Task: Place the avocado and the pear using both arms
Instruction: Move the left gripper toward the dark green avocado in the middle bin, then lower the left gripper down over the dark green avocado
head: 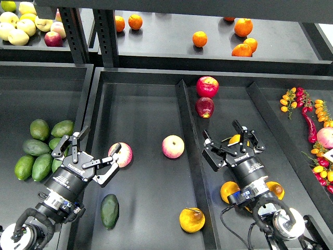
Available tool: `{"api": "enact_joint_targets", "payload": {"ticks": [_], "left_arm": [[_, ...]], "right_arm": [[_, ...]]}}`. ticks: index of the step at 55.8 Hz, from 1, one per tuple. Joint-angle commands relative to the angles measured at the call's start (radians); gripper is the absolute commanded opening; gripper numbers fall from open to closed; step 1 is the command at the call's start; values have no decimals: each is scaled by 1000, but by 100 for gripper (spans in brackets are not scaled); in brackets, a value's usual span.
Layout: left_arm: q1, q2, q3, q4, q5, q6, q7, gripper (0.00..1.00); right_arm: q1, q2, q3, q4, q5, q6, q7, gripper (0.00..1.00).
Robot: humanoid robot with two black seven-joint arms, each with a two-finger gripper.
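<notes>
Head view: the dull dark-green oval avocado (110, 211) and russet-patched yellow-orange pear (192, 220) lie released in the black middle tray (151, 109); both grippers, left (89, 154) and right (233, 139), apparently empty and spread, should be lifted straight.

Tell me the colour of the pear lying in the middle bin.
Yellow-orange, with a brown russet patch around its stem; the pear shows best in the head view.

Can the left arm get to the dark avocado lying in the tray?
Probably yes. The left gripper hovers open a little way up the tray from the avocado, which lies alone on the bare tray floor. Nothing sits between them; the pink apple is off to the side.
</notes>
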Motion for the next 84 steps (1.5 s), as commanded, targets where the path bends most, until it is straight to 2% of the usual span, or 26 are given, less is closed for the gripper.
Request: {"api": "enact_joint_targets", "payload": {"ticks": [1,5,12,19,30,39,41,45,58,69,84], "left_arm": [[-42,0,0,34,24,-1,42,100],[-83,0,4,52,61,-1,63,100],[-172,104,30,82,122,-1,115,100],[-275,215,133,83,167,-1,116,100],[-467,380,346,71,224,-1,116,100],[-662,482,530,74,305,-1,116,100],[-749,517,614,77,325,-1,116,100],[-833,546,713,74,328,-1,116,100],[-1105,558,1048,63,400,-1,116,100],[-1315,506,1308,71,529,-1,116,100],[-1338,405,1489,103,771,-1,116,100]], "right_arm": [[0,0,-2,0,0,-2,0,99],[0,0,-3,0,0,-3,0,99],[2,0,-3,-1,-2,-8,0,99],[3,0,-6,-3,-2,-42,-2,99],[26,0,-8,-5,-2,-163,-3,99],[89,0,46,-11,-3,-172,-14,99],[122,0,83,-11,0,-172,-15,99],[158,0,101,-11,0,-172,-15,99],[201,0,138,-9,-3,-178,-5,99],[253,0,213,-12,-5,-241,-6,99],[259,0,215,-11,-3,-246,-5,99]]}}
